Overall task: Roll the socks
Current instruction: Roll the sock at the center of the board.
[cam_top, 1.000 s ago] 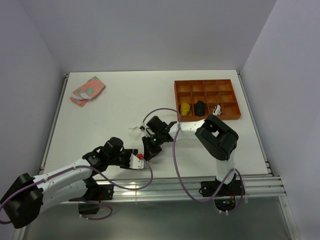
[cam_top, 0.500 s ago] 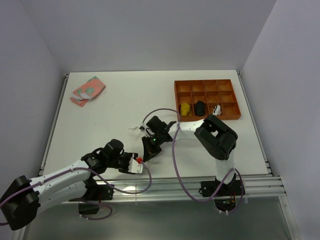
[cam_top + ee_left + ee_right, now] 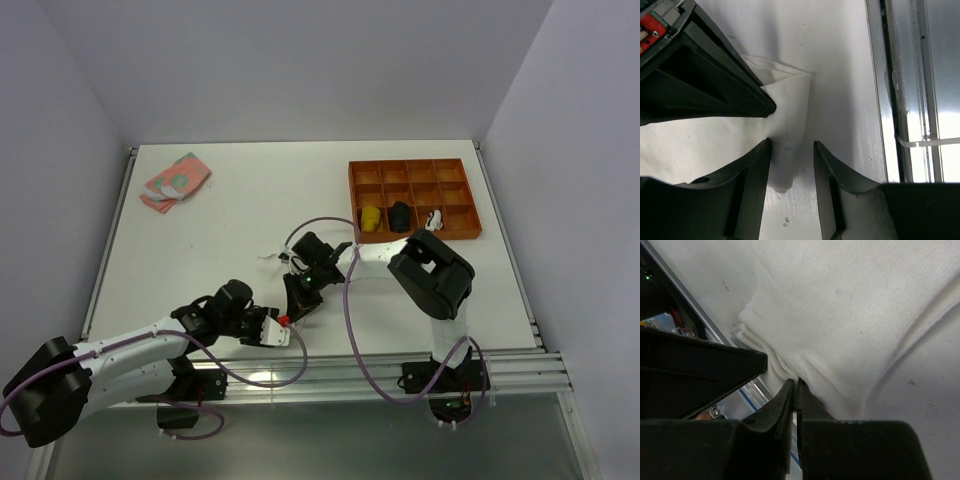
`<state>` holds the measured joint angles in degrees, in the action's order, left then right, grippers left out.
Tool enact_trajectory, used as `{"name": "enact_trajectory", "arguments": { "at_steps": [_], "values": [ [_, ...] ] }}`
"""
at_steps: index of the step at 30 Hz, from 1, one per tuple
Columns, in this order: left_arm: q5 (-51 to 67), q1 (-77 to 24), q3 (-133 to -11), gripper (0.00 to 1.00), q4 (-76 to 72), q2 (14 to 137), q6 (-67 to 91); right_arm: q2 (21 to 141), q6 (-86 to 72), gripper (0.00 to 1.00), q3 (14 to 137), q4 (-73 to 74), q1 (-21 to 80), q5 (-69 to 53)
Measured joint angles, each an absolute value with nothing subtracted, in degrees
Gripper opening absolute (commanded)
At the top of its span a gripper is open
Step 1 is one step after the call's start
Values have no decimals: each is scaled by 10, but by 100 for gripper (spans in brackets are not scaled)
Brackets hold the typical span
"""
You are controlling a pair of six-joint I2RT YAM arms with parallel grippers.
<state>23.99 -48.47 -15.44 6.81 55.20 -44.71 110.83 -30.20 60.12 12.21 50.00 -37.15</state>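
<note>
I barely see the white sock (image 3: 790, 95) from above: both grippers cover it, centre-left by the near edge of the table (image 3: 230, 210). Left gripper (image 3: 790, 150) has its jaws spread, straddling the sock's folded corner. Right gripper (image 3: 796, 386) has its jaws pressed together, pinching a sock fold. Versus a second ago, the left gripper sits slightly nearer and the right is unmoved.

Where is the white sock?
In the left wrist view the thin white fabric sock lies on the white table near its front rail, its folded edge between the fingers of the open left gripper, pinched by the shut right gripper.
</note>
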Motion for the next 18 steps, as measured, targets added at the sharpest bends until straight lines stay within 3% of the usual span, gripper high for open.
{"name": "enact_trajectory", "arguments": {
  "at_steps": [9,18],
  "values": [
    [236,-485,-162,39,41,582,-432,1092,-304,0,575,99,500,-367],
    [242,-485,-182,13,50,602,-423,1067,-309,1,541,72,505,-350]
  ]
}}
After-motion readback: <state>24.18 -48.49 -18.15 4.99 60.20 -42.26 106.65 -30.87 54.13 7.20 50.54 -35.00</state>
